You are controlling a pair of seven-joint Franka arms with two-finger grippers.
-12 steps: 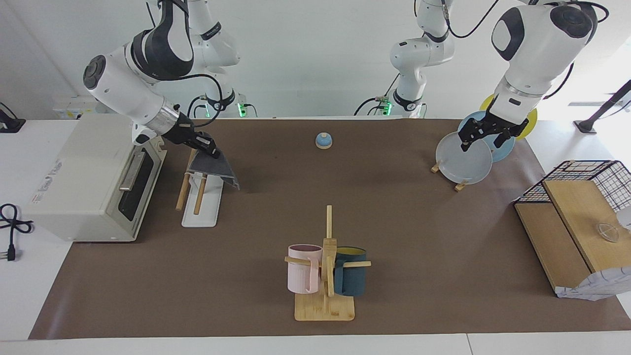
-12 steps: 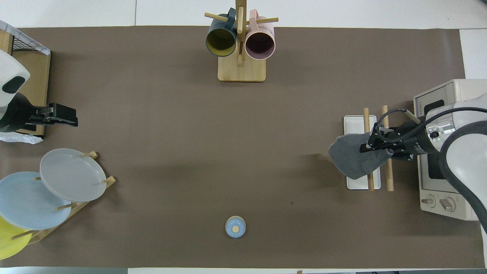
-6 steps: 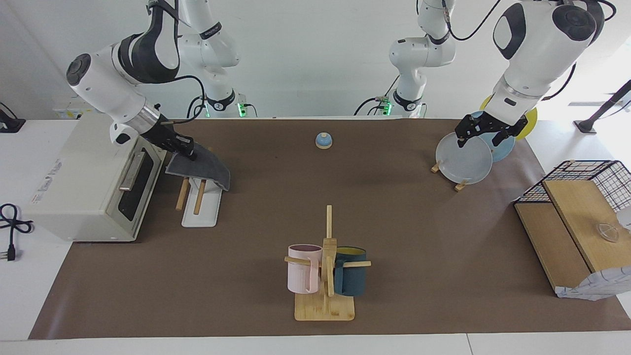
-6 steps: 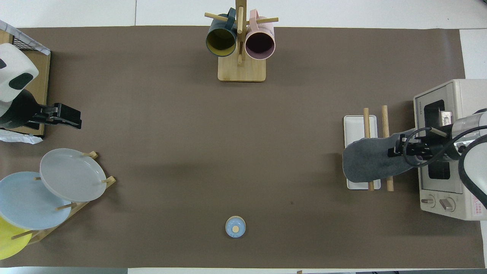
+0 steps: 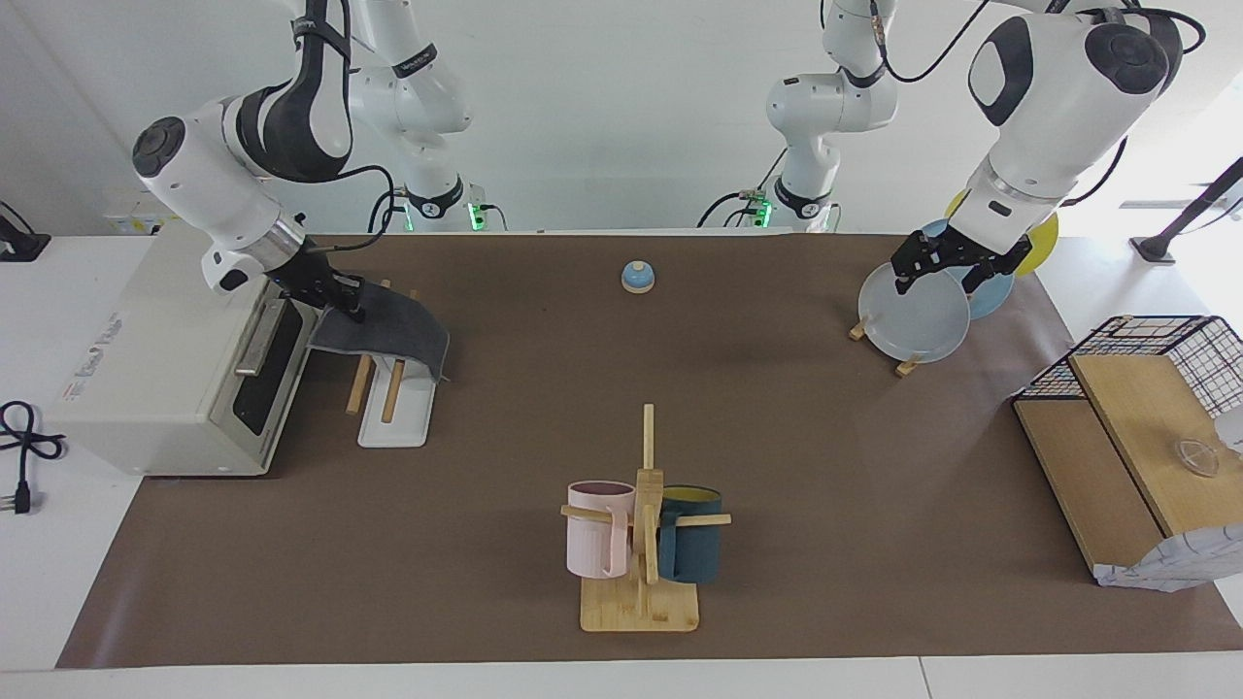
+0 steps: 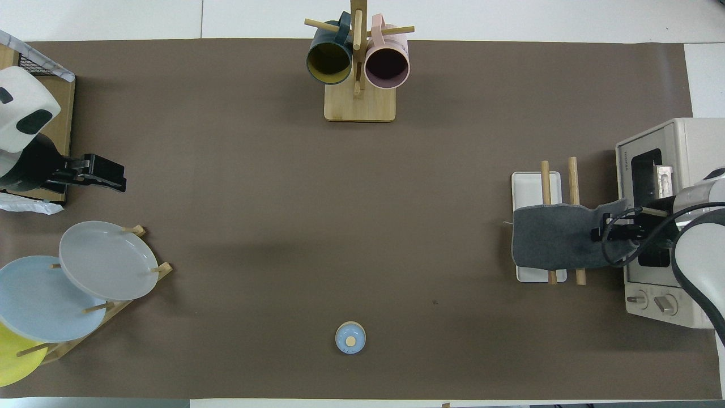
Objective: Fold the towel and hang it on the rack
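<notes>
The right gripper (image 5: 348, 299) is pinching one edge of the towel (image 5: 384, 332), holding that edge up over the gap between the rack (image 5: 393, 413) and the toaster oven (image 5: 165, 359). The towel, grey face up, is draping across both wooden rods, its free edge drooping on the side away from the oven. This looks like the hanging step, nearly done; next the gripper probably needs to lower that edge and let go. The left gripper (image 5: 950, 262) is waiting over the table near the plate stand (image 5: 908, 316), fingers apart and holding nothing.
</notes>
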